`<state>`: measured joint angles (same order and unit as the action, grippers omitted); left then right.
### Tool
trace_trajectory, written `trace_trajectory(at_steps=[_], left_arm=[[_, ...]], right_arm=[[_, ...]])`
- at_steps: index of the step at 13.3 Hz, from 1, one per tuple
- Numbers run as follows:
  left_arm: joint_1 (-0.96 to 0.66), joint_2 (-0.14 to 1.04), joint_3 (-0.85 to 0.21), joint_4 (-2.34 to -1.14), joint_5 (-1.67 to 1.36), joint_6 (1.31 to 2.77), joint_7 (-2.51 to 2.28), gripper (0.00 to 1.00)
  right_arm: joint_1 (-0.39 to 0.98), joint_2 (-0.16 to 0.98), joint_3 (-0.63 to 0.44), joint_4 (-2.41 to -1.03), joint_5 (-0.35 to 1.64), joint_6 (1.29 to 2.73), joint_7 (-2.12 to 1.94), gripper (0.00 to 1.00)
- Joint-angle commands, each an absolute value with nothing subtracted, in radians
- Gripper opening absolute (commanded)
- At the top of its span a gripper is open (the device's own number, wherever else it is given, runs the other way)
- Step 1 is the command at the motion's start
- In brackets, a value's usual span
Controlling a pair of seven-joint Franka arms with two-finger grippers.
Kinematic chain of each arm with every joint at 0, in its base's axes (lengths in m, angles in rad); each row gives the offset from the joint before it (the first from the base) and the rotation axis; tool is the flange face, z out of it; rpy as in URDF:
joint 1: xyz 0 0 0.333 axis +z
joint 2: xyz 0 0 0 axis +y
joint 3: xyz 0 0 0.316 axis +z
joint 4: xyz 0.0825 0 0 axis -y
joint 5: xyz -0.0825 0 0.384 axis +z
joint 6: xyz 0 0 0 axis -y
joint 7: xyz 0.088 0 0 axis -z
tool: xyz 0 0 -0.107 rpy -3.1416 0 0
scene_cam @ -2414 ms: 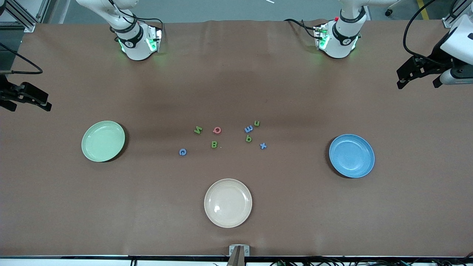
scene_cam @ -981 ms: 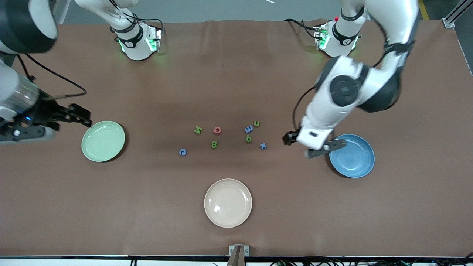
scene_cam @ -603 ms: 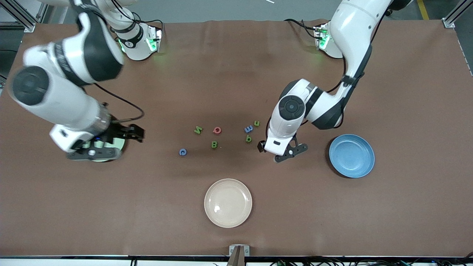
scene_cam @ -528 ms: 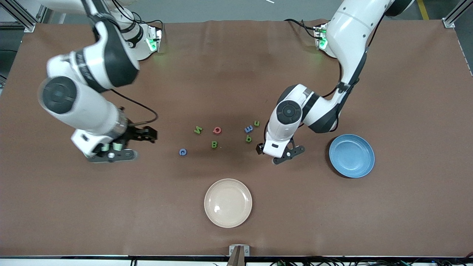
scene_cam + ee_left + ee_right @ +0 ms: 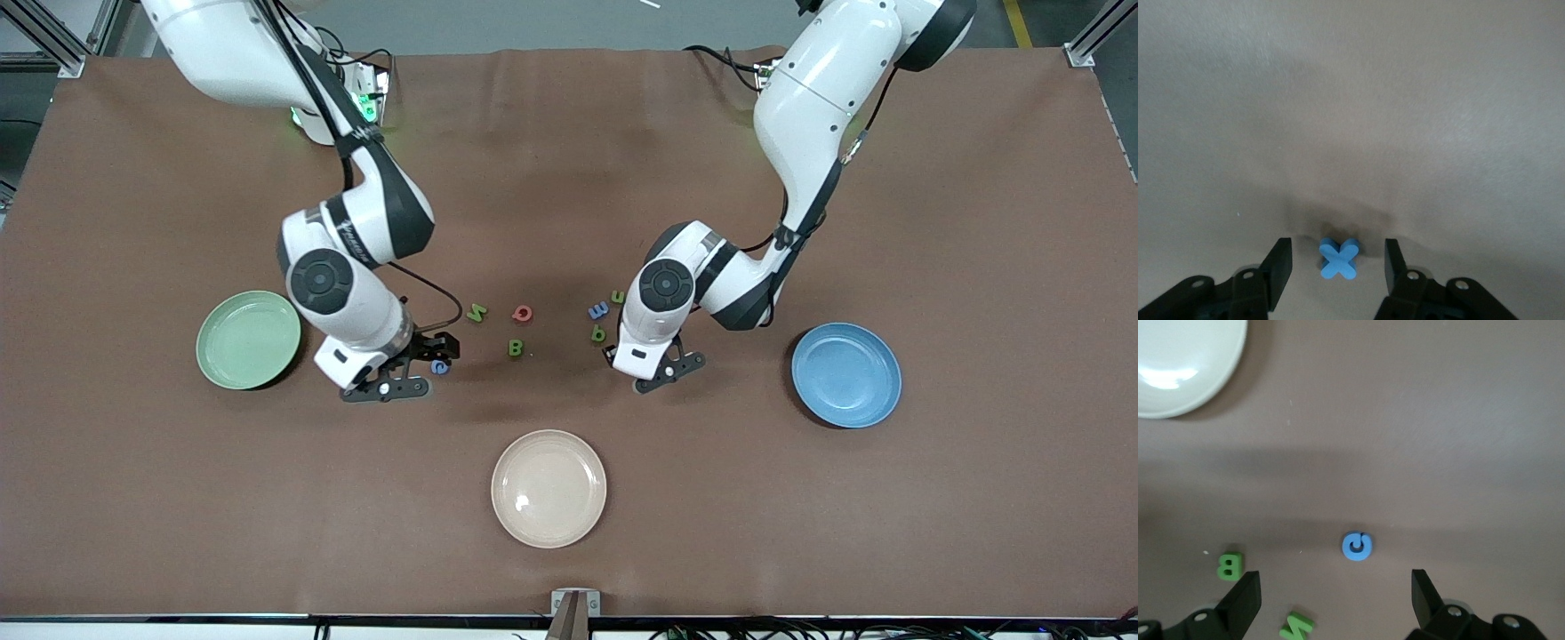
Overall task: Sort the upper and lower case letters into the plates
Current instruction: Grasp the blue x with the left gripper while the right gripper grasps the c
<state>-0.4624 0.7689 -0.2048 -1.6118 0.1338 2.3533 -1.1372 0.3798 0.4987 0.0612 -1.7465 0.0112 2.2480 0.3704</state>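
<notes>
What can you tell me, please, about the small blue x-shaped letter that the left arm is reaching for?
The small blue x-shaped letter is a chunky, matte, foam-like block with rounded arms, lying flat on the brown table covering. It sits between the two black fingers of the left gripper, which stand apart on either side without touching it. In the front view the wrist hides it.

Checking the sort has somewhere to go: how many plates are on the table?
3: green plate toward the right arm's end, blue plate toward the left arm's end, cream plate nearest the front camera.

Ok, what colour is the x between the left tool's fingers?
Blue. The x shows best in the left wrist view.
</notes>
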Motion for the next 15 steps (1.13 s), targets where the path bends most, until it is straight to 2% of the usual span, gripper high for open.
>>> trace_trajectory(at_steps=[1,3,4,5,6,7,9,12,15], left_arm=[[-0.476,0.778,-0.199,-1.598,0.152,2.356,-1.18,0.49],[-0.479,0.779,-0.199,-1.598,0.152,2.356,-1.181,0.44],[-0.479,0.781,-0.199,-1.598,0.152,2.356,-1.181,0.36],[-0.479,0.787,-0.199,-1.598,0.152,2.356,-1.184,0.17],[-0.479,0.787,-0.199,-1.598,0.15,2.355,-1.195,0.04],[-0.476,0.781,-0.198,-1.598,0.152,2.353,-1.201,0.0],[-0.463,0.752,-0.181,-1.608,0.158,2.338,-1.204,0.0],[-0.42,0.646,-0.123,-1.612,0.205,2.254,-1.189,0.0],[-0.275,0.6,-0.124,-1.614,0.21,2.217,-1.108,0.0]], right_arm=[[0.405,0.509,0.055,-1.799,0.012,2.296,0.425,0.99],[0.405,0.532,0.055,-1.799,0.012,2.296,0.425,0.99],[0.405,0.544,0.055,-1.799,0.011,2.298,0.425,0.99],[0.405,0.555,0.055,-1.799,0.011,2.299,0.425,0.99],[0.405,0.566,0.055,-1.799,0.011,2.304,0.425,0.99],[0.405,0.577,0.054,-1.799,0.011,2.325,0.425,0.99],[0.402,0.607,0.054,-1.799,0.011,2.37,0.425,0.98],[0.402,0.633,0.051,-1.799,0.006,2.405,0.425,0.97],[0.403,0.644,0.048,-1.798,-0.005,2.416,0.425,0.92]])
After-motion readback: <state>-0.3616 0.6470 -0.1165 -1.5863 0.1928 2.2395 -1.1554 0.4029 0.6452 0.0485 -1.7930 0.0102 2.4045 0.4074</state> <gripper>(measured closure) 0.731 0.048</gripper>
